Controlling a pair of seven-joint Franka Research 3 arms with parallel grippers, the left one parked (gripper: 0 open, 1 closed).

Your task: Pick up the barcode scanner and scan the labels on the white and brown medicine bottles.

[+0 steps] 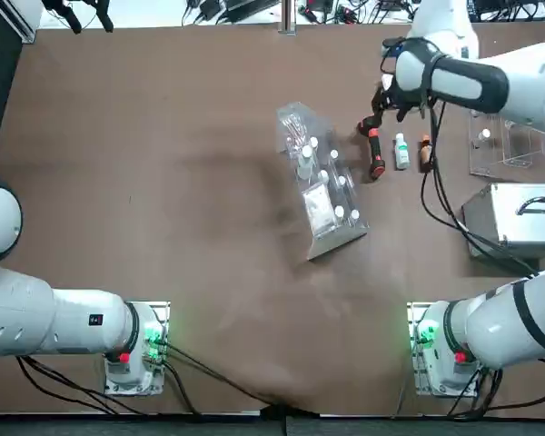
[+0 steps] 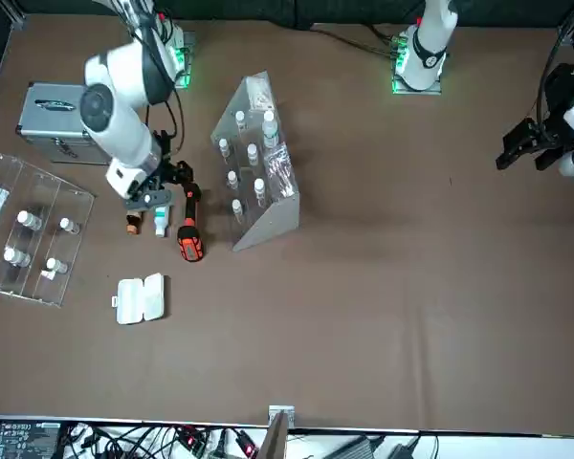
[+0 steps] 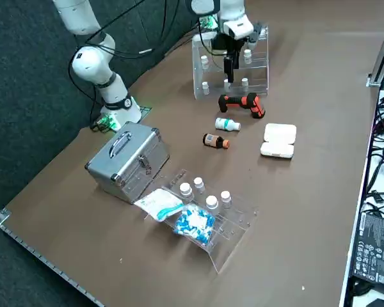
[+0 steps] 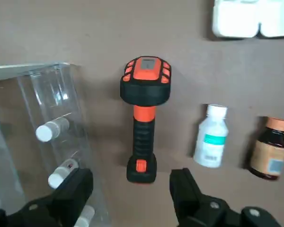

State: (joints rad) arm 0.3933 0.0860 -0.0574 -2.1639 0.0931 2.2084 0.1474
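The right gripper (image 4: 131,182) is hovering near the barcode scanner (image 4: 144,118), fingers spreading wide, holding nothing, two bottles lying beside the scanner

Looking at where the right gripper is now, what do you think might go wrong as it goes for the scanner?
The open right gripper hovers with the barcode scanner between and ahead of its fingers. One finger hangs over the clear rack, so lowering there might knock the rack or its vials. The white bottle lies close on the scanner's other side, so a sideways drift could push it. A grip on the wide head rather than the slim handle might slip.
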